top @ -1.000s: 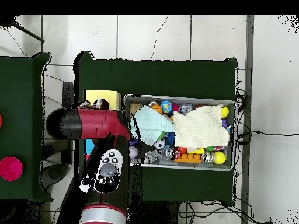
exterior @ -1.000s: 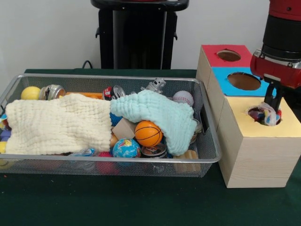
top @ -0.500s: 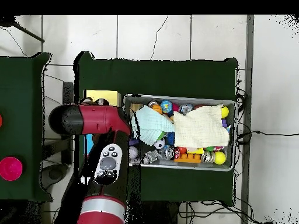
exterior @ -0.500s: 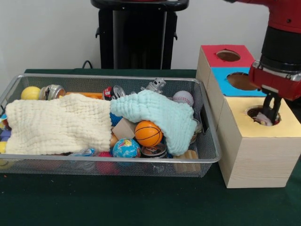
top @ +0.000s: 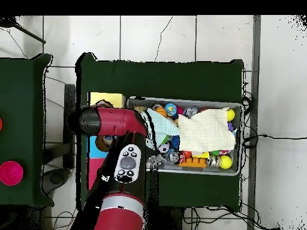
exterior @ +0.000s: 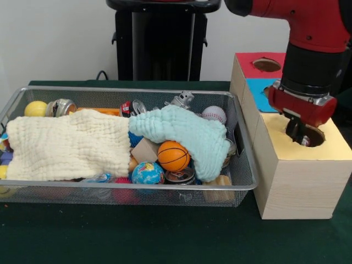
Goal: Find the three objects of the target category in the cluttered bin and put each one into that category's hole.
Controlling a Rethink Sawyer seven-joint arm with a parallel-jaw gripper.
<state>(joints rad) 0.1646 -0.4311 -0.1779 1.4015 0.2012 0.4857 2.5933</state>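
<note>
The wire mesh bin (exterior: 132,187) holds a basketball (exterior: 173,155), a globe ball (exterior: 147,173), a baseball (exterior: 214,114), a yellow ball (exterior: 36,108), several cans (exterior: 61,106) and a silver toy figure (exterior: 183,99). A cream cloth (exterior: 69,144) and a mint cloth (exterior: 181,129) cover much of it. My gripper (exterior: 298,133) is closed on a multicoloured object at the left rim of the hole (exterior: 314,138) in the yellow-topped box (exterior: 330,148). From overhead, my arm (top: 117,121) hides the gripper and part of the boxes beside the bin (top: 186,100).
A blue-topped box (exterior: 263,91) and a red-topped box with its hole (exterior: 267,65) stand behind the yellow one, right of the bin. A wooden block (exterior: 144,149) lies under the mint cloth. A black stand (exterior: 159,41) rises behind the table.
The multicoloured object held over the yellow box's hole is now partly down in it, still in the gripper. The gripper has shifted left toward the bin and come down a little, still over the yellow box.
</note>
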